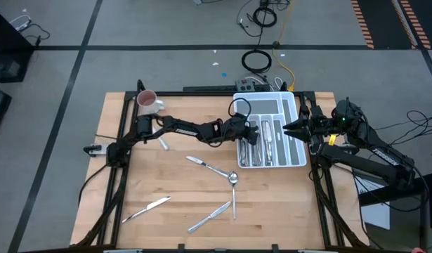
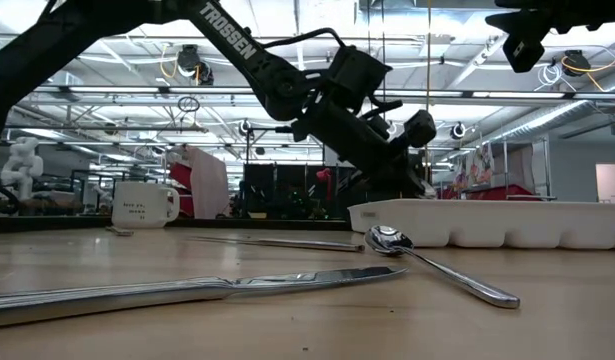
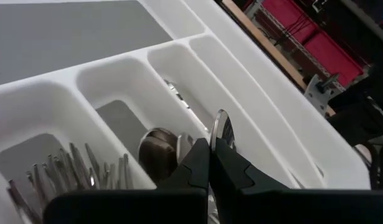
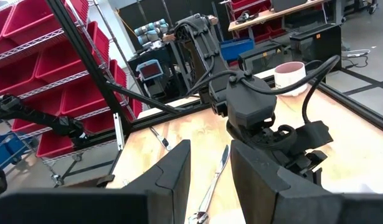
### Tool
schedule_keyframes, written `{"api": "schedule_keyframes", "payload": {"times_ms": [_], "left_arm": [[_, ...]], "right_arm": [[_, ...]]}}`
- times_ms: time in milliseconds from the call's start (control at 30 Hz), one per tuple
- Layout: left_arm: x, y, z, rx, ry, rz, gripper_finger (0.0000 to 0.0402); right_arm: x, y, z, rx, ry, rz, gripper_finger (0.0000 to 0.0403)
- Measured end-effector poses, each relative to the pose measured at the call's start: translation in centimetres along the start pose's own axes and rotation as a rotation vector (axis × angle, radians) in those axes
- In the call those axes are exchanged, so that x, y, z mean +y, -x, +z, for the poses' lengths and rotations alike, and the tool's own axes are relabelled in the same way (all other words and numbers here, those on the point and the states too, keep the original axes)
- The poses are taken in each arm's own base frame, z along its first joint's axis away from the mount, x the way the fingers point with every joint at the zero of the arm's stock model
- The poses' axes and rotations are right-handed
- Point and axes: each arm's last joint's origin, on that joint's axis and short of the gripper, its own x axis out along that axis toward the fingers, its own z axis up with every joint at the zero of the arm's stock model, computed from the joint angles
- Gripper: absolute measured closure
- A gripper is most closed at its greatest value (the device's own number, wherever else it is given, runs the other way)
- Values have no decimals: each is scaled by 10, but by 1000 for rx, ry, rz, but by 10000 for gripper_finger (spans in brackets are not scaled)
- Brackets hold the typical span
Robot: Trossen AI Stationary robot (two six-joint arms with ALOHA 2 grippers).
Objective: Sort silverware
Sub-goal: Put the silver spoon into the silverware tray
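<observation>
White mug (image 1: 147, 100): one, upright at the table's far left corner, pink inside.

Loose silverware on the wooden table (image 1: 173, 183), five pieces visible:
- one small piece (image 1: 163, 143) beside the left arm, kind unclear;
- knives, three: one (image 1: 146, 209) near the front left, one (image 1: 209, 216) at front centre, one (image 1: 196, 161) nearer the middle;
- spoon (image 1: 232, 177): one, bowl just beyond the front-centre knife, slim handle (image 1: 234, 203) running forward.

Left gripper (image 1: 252, 133): reached across to the tray's left side, fingers (image 3: 197, 163) pressed together, pinching a spoon (image 3: 221, 129) by its handle over a middle compartment.

White divided tray (image 1: 298, 112): one, at the table's right. Forks (image 3: 66, 171) bunched in one compartment, count unclear; another spoon (image 3: 157, 149) lies in the next; further silverware (image 1: 270, 140) lines the long slots.

Right gripper (image 1: 300, 128): hovering at the tray's right edge, fingers partly spread, holding nothing.
</observation>
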Motion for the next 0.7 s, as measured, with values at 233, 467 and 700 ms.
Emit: {"api": "schedule_keyframes", "payload": {"times_ms": [233,467,700], "left_arm": [[1,0,-3,15,-20,26,352],[1,0,-3,11,-124,21,289],[-13,24,28,33,-206,25,233]], "right_arm": [[0,0,0,0,0,0,298],[0,0,0,0,0,0,298],[0,0,0,4,-2,1,298]]}}
